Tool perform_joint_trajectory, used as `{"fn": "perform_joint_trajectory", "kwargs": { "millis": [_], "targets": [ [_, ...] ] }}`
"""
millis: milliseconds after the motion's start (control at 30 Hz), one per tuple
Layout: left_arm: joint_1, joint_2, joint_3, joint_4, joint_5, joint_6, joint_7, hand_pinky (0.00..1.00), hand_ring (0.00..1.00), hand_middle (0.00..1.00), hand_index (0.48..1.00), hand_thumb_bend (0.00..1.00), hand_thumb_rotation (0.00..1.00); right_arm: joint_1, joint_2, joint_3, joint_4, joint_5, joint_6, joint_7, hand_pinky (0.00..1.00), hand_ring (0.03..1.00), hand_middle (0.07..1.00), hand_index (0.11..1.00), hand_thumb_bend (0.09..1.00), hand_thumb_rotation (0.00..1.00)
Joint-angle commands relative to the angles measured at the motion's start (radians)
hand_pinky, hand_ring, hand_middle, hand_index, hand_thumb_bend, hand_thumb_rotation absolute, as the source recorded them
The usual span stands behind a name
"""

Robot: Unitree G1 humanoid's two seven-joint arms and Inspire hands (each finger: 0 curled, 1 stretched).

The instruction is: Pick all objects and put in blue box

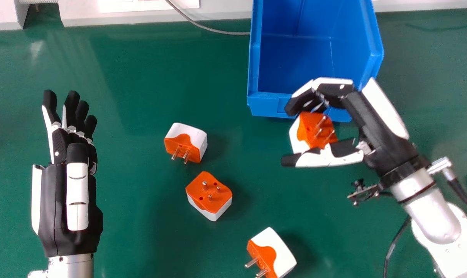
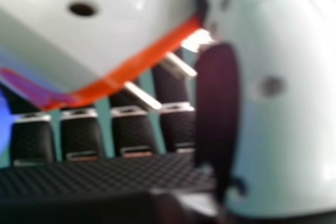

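The right hand (image 1: 380, 135) was closed on an orange-and-white adapter (image 1: 307, 125), its fingers curled on one side and its thumb on the other; this adapter was at the near rim of the blue box (image 1: 264, 106), which stood by the far edge of the worktop (image 1: 141, 69); the left hand (image 1: 56, 216) was open, over the worktop's left part, its fingertips toward the far edge; three more adapters lay between the hands, the first (image 1: 191, 133) nearest the far edge, the second (image 1: 202, 189) closer in with prongs up, the third (image 1: 280, 251) closest to the near edge, farther right, its prongs pointing left and nearward.
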Motion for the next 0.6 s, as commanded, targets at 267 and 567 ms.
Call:
{"fn": "perform_joint_trajectory", "kwargs": {
  "millis": [267,567],
  "targets": [
    [-0.019,0.005,-0.002,0.012,0.001,-0.026,-0.003,1.00,1.00,1.00,1.000,0.58,0.86,-0.170,0.002,-0.076,-0.034,0.025,-0.032,0.002,0.34,0.421,0.526,0.505,0.497,0.00],
    [-0.022,0.004,-0.006,0.015,-0.016,-0.020,-0.025,1.00,1.00,1.00,1.000,0.57,0.86,-0.325,0.025,-0.085,0.020,0.002,-0.013,-0.011,0.33,0.427,0.524,0.506,0.497,0.00]
  ]
}}
